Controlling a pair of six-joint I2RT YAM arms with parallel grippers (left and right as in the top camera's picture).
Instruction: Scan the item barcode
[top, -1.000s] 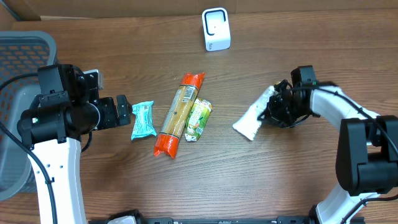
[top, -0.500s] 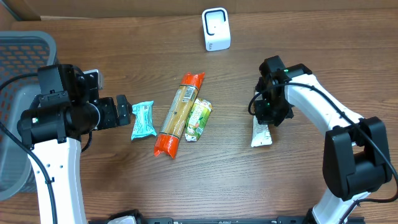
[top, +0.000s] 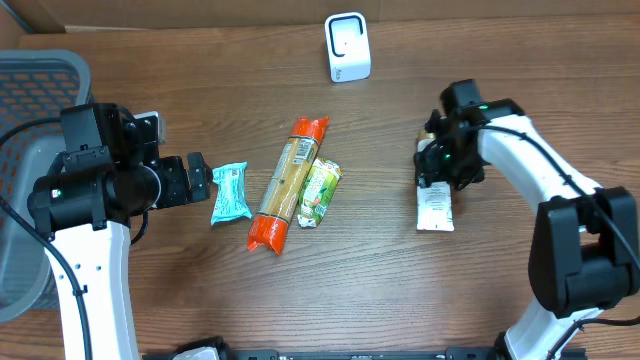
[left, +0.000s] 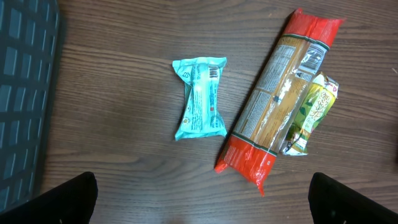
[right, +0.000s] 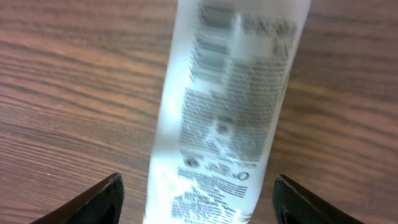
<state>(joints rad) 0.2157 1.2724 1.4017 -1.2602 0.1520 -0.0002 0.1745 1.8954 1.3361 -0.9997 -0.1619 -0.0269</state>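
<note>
White pkt (top: 435, 208) lies flat on wood table (top: 350, 290), right of centre, barcode side up in right wrist view. Right gripper (right: 198, 202) sits over its middle, fingers spread wide w/ pkt btwn them, not pinching. White scanner (top: 347, 47) stands well apart at far edge. Left gripper (left: 202, 199) gapes wide near teal snack pack (left: 199, 98), pasta pack (left: 273, 99) & green sachet (left: 309, 115).

White packet (right: 230, 106) in right wrist view: blurred, print & barcode unreadable, top & bottom cut by frame. Overhead: its middle hidden under right gripper (top: 437, 165). Basket (top: 40, 75) cut off at left edge.
</note>
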